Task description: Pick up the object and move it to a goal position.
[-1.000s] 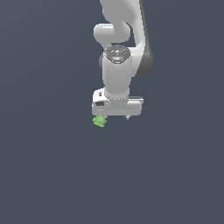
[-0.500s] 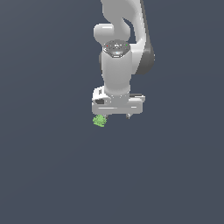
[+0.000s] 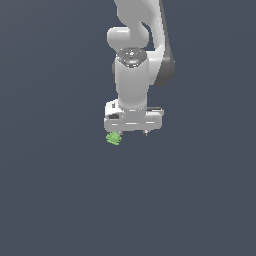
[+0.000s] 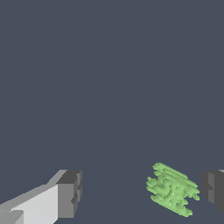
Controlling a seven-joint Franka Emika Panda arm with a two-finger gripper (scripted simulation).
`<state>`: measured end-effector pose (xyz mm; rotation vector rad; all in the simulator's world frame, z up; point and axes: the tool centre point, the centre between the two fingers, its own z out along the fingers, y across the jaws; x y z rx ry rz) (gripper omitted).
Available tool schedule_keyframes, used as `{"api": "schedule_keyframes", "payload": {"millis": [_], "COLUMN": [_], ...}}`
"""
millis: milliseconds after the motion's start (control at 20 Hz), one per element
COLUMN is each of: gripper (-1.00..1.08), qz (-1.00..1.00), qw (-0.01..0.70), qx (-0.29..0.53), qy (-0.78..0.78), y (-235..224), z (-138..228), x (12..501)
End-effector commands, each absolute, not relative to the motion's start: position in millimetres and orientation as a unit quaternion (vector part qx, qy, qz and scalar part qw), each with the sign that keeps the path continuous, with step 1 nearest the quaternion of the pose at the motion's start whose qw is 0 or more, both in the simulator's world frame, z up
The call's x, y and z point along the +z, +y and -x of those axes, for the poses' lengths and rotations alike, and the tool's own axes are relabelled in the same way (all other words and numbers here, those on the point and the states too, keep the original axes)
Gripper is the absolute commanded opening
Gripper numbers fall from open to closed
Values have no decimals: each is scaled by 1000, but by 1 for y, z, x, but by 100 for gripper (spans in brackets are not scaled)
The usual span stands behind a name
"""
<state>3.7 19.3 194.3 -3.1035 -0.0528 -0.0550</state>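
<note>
In the exterior view the light-green object (image 3: 114, 138) lay on the dark tabletop (image 3: 55, 200), under the left end of the white hand (image 3: 131, 134). The hand was spread wide; the wrist view showed the object (image 4: 172, 189) between its fingers (image 4: 69, 194), nearer one.

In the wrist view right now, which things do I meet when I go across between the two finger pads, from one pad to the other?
Grey pad on the white finger → a wide gap of bare dark floor → the green ridged object, close to the far side → the other grey pad.
</note>
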Motion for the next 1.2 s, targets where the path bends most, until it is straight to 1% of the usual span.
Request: {"api": "schedule_keyframes", "payload": {"millis": [0,400,1150], "gripper": [100,100,100], "qz": [999,995,963], "qw": [18,12,3], "qx": [-18,-16,-10], "qy": [-29,-97,-270], "y": [16,3,-30], "z": [-2,7,34], "x": [192,178,143]}}
